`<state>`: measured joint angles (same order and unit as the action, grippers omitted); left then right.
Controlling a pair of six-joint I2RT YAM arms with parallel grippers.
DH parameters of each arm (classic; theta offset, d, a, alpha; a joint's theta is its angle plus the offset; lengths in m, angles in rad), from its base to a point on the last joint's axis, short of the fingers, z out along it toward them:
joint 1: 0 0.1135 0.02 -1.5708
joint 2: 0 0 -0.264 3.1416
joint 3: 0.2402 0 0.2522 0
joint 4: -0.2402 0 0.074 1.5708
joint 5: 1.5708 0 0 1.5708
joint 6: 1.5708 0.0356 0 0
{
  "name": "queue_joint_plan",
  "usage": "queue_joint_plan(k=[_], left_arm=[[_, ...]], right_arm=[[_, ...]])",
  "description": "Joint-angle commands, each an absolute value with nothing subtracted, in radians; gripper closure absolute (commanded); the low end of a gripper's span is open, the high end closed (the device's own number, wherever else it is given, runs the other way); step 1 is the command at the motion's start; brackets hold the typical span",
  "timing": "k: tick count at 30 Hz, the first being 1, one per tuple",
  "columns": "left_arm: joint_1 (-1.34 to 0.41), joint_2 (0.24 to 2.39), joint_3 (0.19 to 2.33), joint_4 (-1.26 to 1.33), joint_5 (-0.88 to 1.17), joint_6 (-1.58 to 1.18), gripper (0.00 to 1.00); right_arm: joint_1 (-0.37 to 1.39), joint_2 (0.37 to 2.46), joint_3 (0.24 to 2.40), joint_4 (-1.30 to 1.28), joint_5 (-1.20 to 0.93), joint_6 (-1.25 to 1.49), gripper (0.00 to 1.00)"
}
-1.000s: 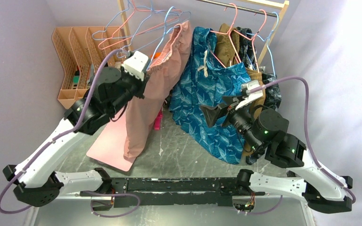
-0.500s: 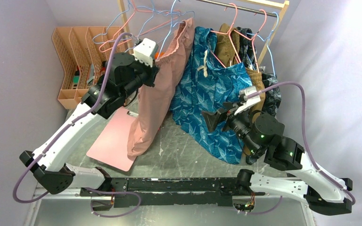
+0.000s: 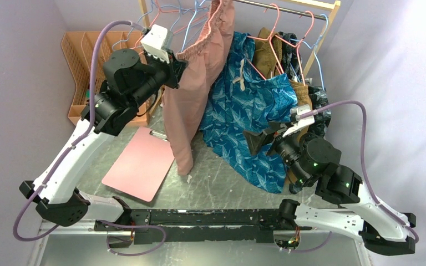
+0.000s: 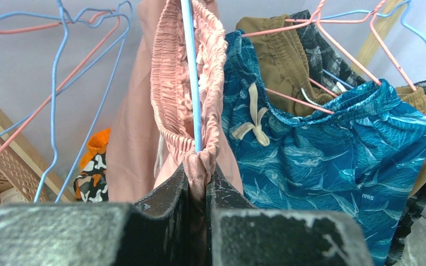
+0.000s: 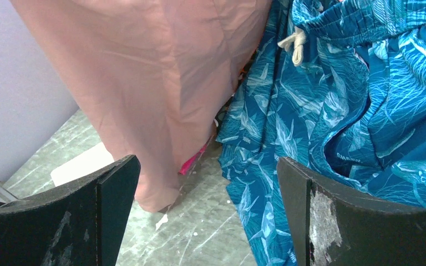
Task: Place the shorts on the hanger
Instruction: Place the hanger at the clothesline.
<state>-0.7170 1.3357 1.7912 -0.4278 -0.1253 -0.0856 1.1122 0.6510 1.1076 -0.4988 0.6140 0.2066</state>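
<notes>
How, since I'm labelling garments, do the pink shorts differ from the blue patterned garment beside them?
The pink shorts are plain salmon; the blue garment has a leafy print. The left pincer is shut on the pink shorts' waistband; nothing grips the blue garment. A light-blue hanger wire runs inside the pink shorts' waistband, not the blue garment's. Both hang down with gathered waistbands.

Soft, even light fills the top view; the right wall (image 3: pixel 399 44) washes out to near white toward the upper corner, and only faint shadows lie on the table (image 3: pixel 213 183). From the left wrist the shorts (image 4: pixel 169 83) show a crisp waistband, while the left gripper (image 4: pixel 199 173) has dark, blurred fingers (image 4: pixel 161 208) at the bottom edge. The right gripper (image 5: pixel 205 160) has sharper, underexposed fingers (image 5: pixel 111 194); the blue patterned garment (image 5: pixel 338 111) behind is sharp.
</notes>
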Motion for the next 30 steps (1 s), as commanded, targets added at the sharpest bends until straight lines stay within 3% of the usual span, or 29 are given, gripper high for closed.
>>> queue_joint_plan(k=[1, 15, 30], left_arm=[[-0.717, 1.351, 1.769, -0.317, -0.1, -0.075, 0.93], [-0.722, 1.402, 1.657, -0.235, -0.106, 0.017, 0.93], [-0.771, 1.48, 1.686, -0.219, -0.165, 0.137, 0.93]], right_arm=[[1.113, 0.636, 1.086, -0.497, 0.639, 0.227, 0.02], [1.113, 0.621, 1.082, -0.523, 0.644, 0.262, 0.03], [1.112, 0.622, 1.054, -0.532, 0.637, 0.297, 0.03]])
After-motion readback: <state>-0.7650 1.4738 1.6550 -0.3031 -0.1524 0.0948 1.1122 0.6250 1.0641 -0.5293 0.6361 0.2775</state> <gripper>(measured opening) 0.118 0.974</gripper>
